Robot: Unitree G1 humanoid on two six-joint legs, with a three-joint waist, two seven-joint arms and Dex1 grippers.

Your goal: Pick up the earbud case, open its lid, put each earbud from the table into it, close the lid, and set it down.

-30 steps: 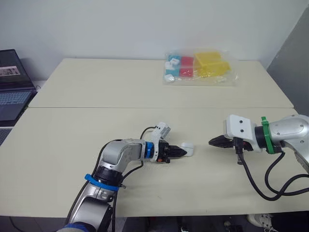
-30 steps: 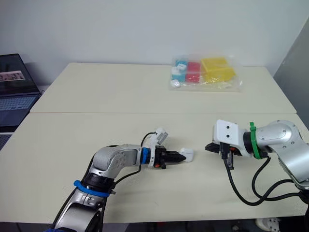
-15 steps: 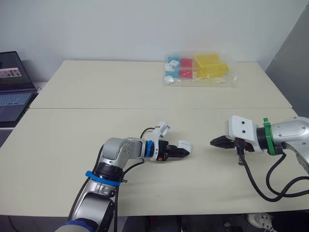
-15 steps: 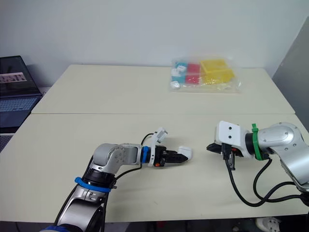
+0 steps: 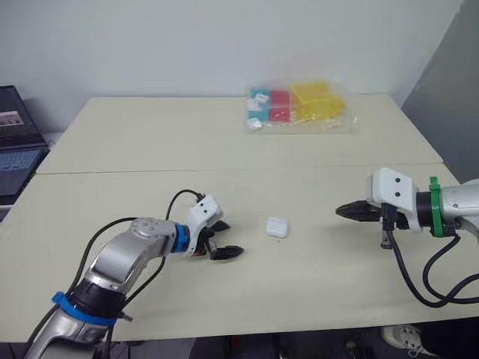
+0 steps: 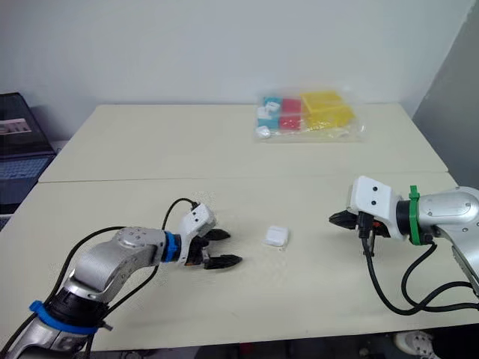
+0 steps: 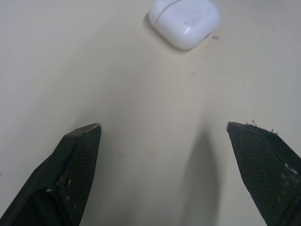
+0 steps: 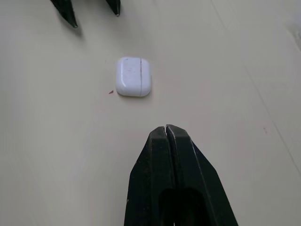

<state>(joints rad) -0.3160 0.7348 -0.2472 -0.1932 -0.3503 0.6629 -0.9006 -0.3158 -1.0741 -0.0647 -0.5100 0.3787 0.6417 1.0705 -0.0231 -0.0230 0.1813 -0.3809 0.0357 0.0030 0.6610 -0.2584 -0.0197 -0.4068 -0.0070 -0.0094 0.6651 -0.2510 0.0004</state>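
No text, label or number readable: none on case [image 8: 133, 76], none made out on bag [image 5: 298, 107] (laptop [image 5: 16, 149] screen too small to read)

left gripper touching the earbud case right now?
Apart. Left wrist view: the left gripper is open over the table, and the earbud case lies clear beyond its fingertips.

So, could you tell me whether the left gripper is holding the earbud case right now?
No, the earbud case lies on the table, apart from the open left gripper.
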